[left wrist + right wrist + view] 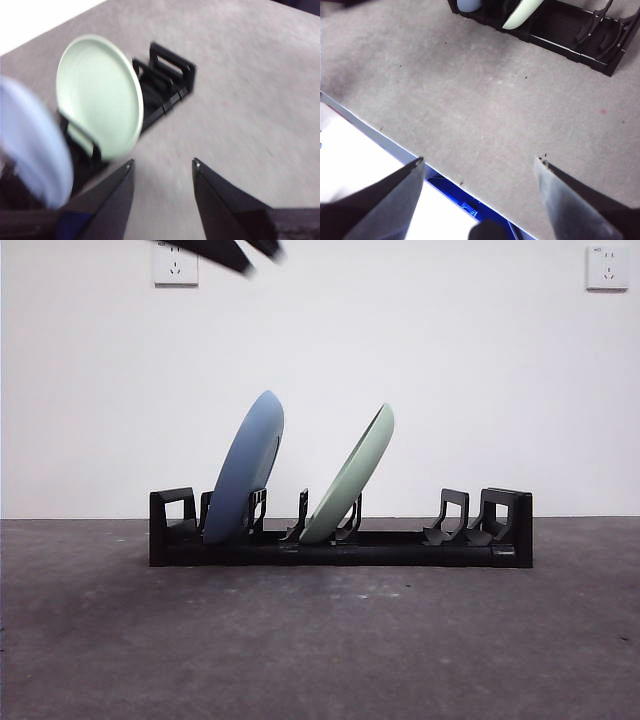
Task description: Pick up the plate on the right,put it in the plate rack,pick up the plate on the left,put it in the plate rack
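Front view puts me level with the grey, speckled tabletop, looking straight at the long, low black plastic plate rack standing against a plain white wall. Two plates lean in it, both tilted toward the right of this view: a round blue plate in the slots near the left looped end, and a round pale green plate a few prongs along, near the middle. They stand apart and do not touch. The lower rim of each can be seen, but the exact slot is hard to name. The prongs toward the right end hold nothing.

At the top edge, left of centre, two dark blurred tips poke in, cut off by the frame; which arm they belong to cannot be told from here. Two white wall sockets sit high up, the left one cropped by the edge. No writing on them is legible.

From the left wrist camera, the left gripper hangs above bare table just beside the rack, jaws apart and holding nothing; the picture is smeared and the blue plate is cut off at the edge. The right gripper is well back from the rack, over the table's near edge, jaws wide apart and empty, with only slivers of both plates visible.
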Motion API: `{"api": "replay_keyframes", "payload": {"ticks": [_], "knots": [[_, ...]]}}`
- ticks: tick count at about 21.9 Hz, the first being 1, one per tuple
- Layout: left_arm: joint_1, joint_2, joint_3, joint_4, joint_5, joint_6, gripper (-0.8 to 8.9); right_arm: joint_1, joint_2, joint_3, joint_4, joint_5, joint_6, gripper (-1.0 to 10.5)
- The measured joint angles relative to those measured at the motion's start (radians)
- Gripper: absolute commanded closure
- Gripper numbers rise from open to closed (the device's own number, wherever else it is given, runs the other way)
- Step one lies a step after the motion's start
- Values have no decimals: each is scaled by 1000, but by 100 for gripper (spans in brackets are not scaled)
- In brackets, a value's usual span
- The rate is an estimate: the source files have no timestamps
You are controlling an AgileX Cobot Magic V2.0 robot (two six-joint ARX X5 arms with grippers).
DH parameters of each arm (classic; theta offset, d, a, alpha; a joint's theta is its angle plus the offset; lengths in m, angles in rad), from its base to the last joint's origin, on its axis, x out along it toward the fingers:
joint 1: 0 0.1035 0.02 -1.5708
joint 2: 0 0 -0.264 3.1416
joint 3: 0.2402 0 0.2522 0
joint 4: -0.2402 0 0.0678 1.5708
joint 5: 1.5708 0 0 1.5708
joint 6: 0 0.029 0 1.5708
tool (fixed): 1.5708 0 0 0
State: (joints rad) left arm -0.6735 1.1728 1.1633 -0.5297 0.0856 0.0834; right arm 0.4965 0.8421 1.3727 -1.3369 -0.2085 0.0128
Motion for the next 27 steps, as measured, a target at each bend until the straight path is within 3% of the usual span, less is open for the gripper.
{"api": "replay_keyframes", "payload": {"ticks": [5, 11, 27], "knots": [[0, -294, 0, -286, 0, -37, 621, 0, 0, 0, 0, 0, -11, 572], [0, -490, 0, -331, 0, -69, 621, 0, 0, 0, 0, 0, -13, 572], [0, -414, 0, -348, 0, -70, 626, 0, 0, 0, -3, 0, -13, 576]]}}
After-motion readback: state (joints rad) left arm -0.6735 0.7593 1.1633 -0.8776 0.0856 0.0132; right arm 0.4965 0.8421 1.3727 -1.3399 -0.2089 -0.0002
